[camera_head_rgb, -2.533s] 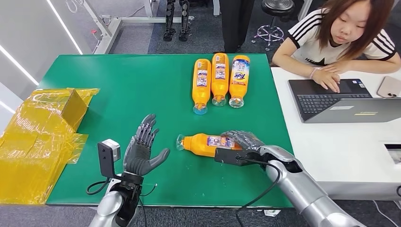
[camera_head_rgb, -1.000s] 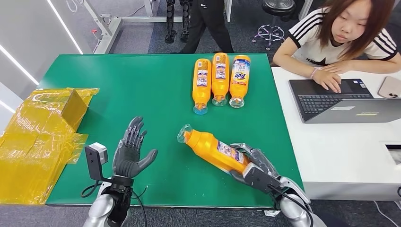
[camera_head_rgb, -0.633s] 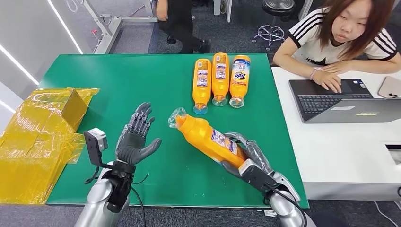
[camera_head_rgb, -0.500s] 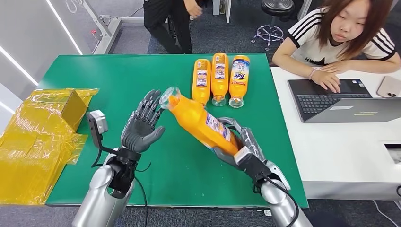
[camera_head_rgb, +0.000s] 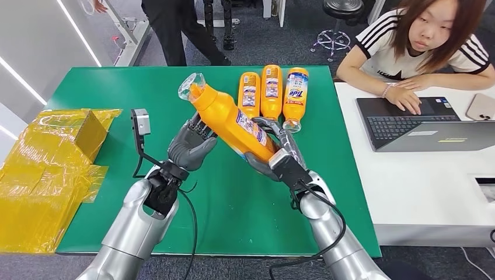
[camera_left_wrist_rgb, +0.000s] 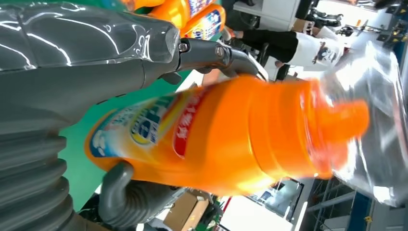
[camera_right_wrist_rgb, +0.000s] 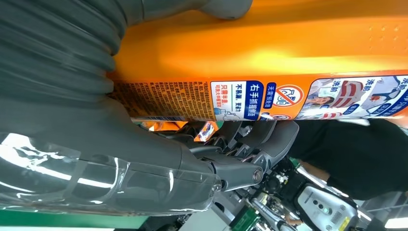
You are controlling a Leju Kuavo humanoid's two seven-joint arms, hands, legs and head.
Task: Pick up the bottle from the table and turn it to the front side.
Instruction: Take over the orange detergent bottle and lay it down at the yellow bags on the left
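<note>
The orange plastic bottle with a printed label (camera_head_rgb: 229, 119) is lifted above the green table (camera_head_rgb: 146, 105), tilted, its clear-wrapped cap end pointing up and away. The right hand (camera_head_rgb: 274, 154) grips its lower end with fingers wrapped around. The left hand (camera_head_rgb: 190, 144) is open beside it, fingers extended.

1. Held orange bottle (camera_right_wrist_rgb: 269, 53): back label carries blue boxes of Chinese text and a red prohibition sign.
2. Rightmost lying bottle (camera_head_rgb: 295, 96): front label, brand reads Tide.
</note>
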